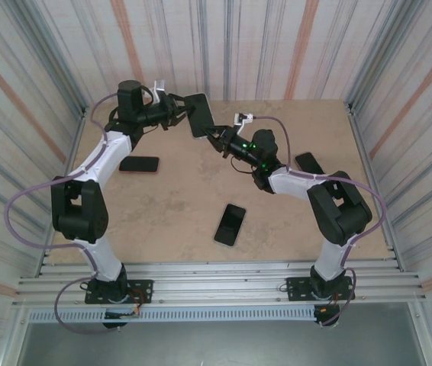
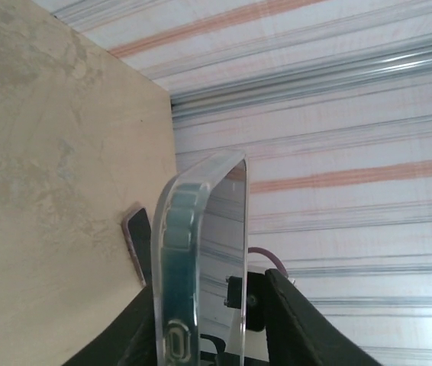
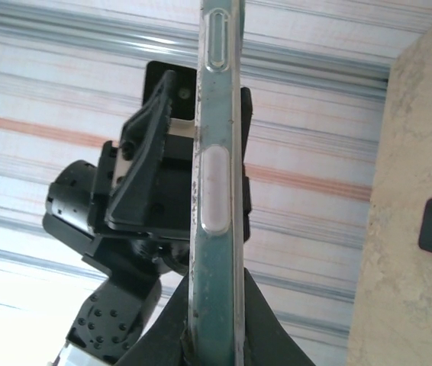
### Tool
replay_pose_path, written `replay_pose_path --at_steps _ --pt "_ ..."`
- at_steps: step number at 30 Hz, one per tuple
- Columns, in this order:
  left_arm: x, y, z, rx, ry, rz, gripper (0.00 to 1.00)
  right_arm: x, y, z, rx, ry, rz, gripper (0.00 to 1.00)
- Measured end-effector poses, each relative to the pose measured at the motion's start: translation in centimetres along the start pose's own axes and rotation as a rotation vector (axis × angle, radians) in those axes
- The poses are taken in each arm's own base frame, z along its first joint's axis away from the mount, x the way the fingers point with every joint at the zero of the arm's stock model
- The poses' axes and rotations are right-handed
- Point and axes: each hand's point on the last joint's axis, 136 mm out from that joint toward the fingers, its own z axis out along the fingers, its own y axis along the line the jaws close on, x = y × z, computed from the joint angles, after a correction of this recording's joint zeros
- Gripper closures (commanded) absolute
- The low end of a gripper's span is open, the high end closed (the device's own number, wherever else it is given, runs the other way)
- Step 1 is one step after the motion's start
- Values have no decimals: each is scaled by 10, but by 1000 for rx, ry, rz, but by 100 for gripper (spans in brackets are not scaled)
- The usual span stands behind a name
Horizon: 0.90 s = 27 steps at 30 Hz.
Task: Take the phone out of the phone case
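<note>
Phone case [image 2: 201,259] — clear, glossy plastic; table [image 1: 170,206] — matt, mottled beige board.

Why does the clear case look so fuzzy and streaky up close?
Left wrist view: the phone case sits very near the lens, soft, streaked by the striped wall. Right wrist view: its edge is sharper, the right fingers dark silhouettes. Top view: even light, faint shadows.

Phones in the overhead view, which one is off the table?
The dark phone in the clear case at the back, gripped by the right hand; the other three lie flat on the tan table.
</note>
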Motion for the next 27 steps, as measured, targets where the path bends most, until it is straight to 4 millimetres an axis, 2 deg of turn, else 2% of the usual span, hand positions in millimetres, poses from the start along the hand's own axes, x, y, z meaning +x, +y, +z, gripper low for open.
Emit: replay_pose_path --at_steps 7,12,19,24,27 --pt "1 -2 5 41 28 -17 78 -1 4 0 -10 -2 10 100" --pt "0 -6 8 82 42 -14 95 -2 8 1 -18 -5 56 100" --pt "-4 -17 8 116 27 -35 98 -5 17 1 -45 -11 41 72" --pt "-12 -15 10 104 -24 -85 100 -5 27 -1 -53 -16 -25 60" --pt "-19 -19 11 113 -68 -104 100 -3 35 -7 -56 -29 -74 59"
